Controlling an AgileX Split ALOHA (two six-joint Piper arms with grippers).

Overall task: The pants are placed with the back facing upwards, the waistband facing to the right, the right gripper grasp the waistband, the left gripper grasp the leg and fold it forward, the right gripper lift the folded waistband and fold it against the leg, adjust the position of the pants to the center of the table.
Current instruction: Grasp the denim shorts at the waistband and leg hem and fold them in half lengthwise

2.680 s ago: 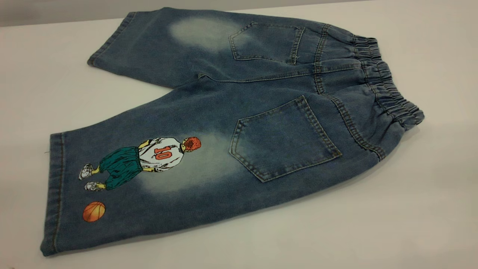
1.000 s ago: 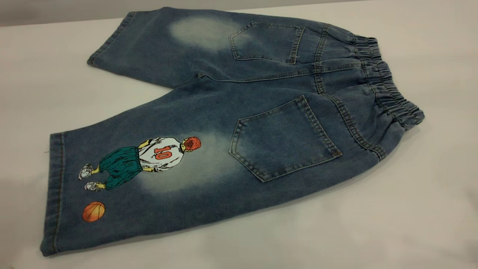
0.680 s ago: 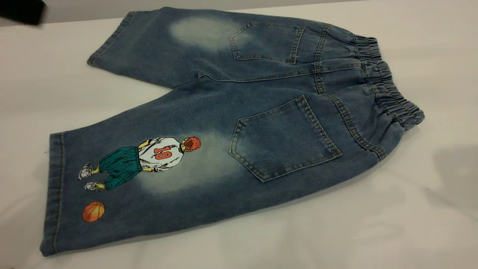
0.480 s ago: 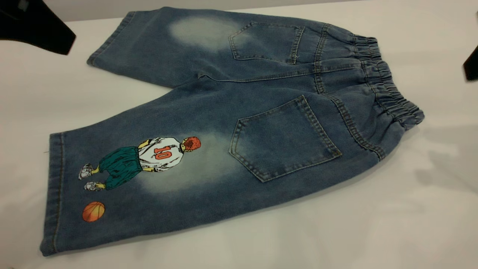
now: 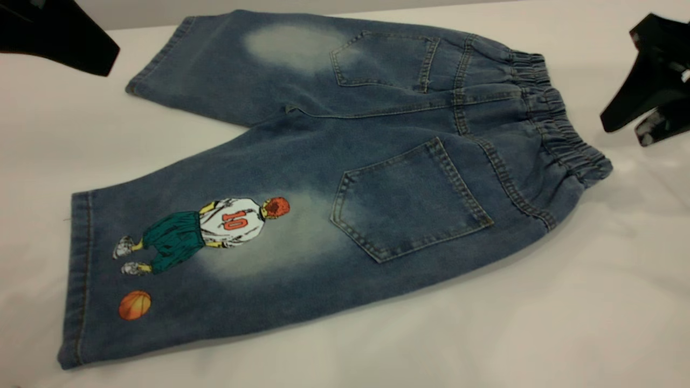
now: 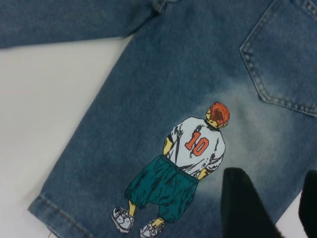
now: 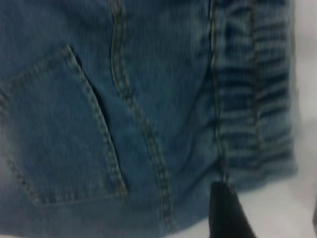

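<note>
The blue denim pants (image 5: pixel 377 161) lie flat on the white table (image 5: pixel 485 334), back pockets up. Their elastic waistband (image 5: pixel 560 124) points right and both legs point left. The near leg (image 5: pixel 178 269) carries a basketball-player print (image 6: pixel 193 163). My left gripper (image 5: pixel 81 48) hovers at the far left beside the far leg's hem (image 5: pixel 156 59). In its wrist view it is open (image 6: pixel 275 203) above the printed leg. My right gripper (image 5: pixel 622 134) hangs open just right of the waistband (image 7: pixel 252 99), touching nothing; its wrist view shows it (image 7: pixel 270 213) above the waistband's near corner.
The table's far edge (image 5: pixel 135 24) runs just behind the far leg. Bare white tabletop surrounds the pants, widest at the front right. A back pocket (image 7: pixel 59 129) lies beside the waistband.
Both grippers have come into the exterior view, the left from the upper left corner, the right from the right edge toward the waistband. The pants have not moved.
</note>
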